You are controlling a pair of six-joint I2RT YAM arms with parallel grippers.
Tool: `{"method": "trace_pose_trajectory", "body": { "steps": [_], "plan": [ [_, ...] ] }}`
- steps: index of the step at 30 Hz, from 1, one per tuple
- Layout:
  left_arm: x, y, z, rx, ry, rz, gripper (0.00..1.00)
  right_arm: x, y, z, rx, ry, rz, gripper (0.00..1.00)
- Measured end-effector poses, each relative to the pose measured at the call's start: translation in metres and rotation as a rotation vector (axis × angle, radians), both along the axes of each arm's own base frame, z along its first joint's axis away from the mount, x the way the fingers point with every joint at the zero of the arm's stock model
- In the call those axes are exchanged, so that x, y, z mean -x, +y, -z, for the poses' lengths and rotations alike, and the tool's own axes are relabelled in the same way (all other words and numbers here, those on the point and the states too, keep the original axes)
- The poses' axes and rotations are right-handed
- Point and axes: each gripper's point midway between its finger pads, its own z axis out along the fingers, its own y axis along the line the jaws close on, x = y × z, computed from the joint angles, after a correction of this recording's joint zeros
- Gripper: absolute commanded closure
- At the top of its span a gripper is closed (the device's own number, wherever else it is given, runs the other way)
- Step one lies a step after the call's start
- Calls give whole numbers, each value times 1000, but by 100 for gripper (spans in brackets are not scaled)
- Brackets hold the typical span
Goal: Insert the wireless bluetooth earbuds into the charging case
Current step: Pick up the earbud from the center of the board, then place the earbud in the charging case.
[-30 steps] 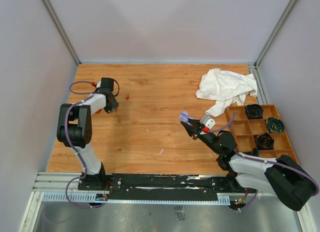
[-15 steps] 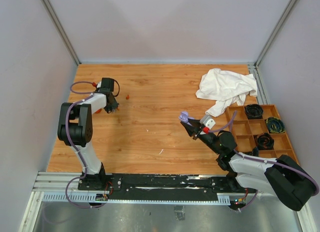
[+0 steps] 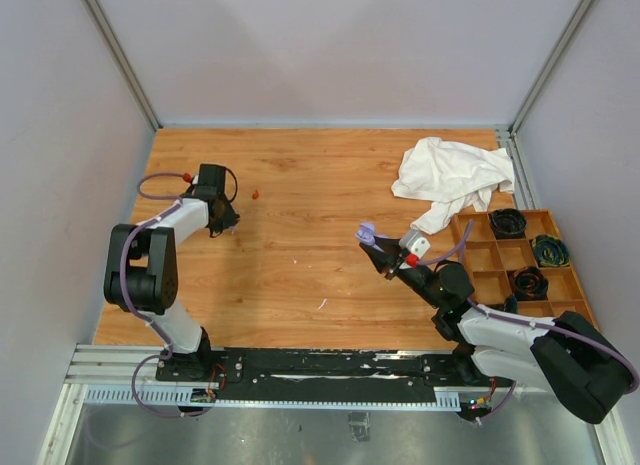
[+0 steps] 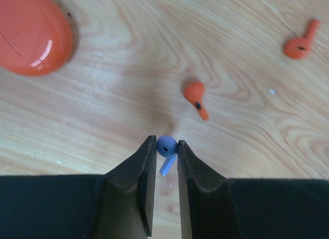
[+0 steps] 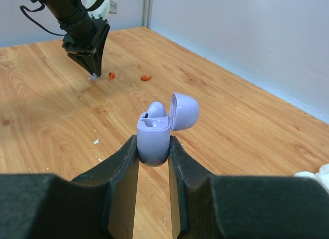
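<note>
My left gripper [image 4: 165, 142] is shut on a lavender earbud [image 4: 166, 146], its stem hanging between the fingers, just above the table. Two orange-red earbuds [image 4: 196, 97] [image 4: 300, 44] lie on the wood beyond it. My right gripper [image 5: 153, 141] is shut on the lavender charging case [image 5: 153, 138], held upright above the table with its lid [image 5: 184, 110] open and one lavender earbud [image 5: 157, 109] seated inside. In the top view the left gripper [image 3: 223, 225] is at the far left and the right gripper [image 3: 378, 251] holds the case [image 3: 367, 232] at centre right.
An orange-red round case [image 4: 30, 34] lies on the table left of the left gripper. A crumpled white cloth [image 3: 452, 175] lies at the back right. A wooden compartment tray [image 3: 482, 257] with black coiled items stands at the right edge.
The left arm's elbow has swung left and down, and its gripper has shifted a little. The right arm with the case has not moved.
</note>
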Motion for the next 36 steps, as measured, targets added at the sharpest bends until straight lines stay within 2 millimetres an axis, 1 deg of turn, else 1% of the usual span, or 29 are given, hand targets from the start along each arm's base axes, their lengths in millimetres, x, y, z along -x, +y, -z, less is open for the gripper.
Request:
{"method": "trace_pose_trajectory", "body": {
  "steps": [3, 9, 12, 21, 25, 28, 30, 36],
  "plan": [
    [6, -16, -13, 39, -41, 32, 78, 2, 2, 0, 3, -1, -15, 88],
    [11, -64, -47, 114, -158, 149, 78, 4, 4, 2, 9, 0, -35, 89],
    [16, -85, -61, 145, -214, 195, 77, 5, 5, 2, 10, 1, -38, 89],
    [48, -160, -102, 265, -406, 356, 78, 4, 6, 7, 20, 13, -43, 89],
    [60, -194, -134, 325, -526, 423, 78, 3, 7, 9, 20, 11, -42, 89],
    [66, -217, -166, 377, -634, 463, 78, 1, 9, 9, 20, 11, -42, 90],
    [70, -227, -185, 402, -702, 476, 78, -1, 10, 5, 13, 1, -42, 90],
    [92, -254, -226, 470, -835, 509, 78, -5, 13, -10, -23, -43, -41, 90]
  ]
}}
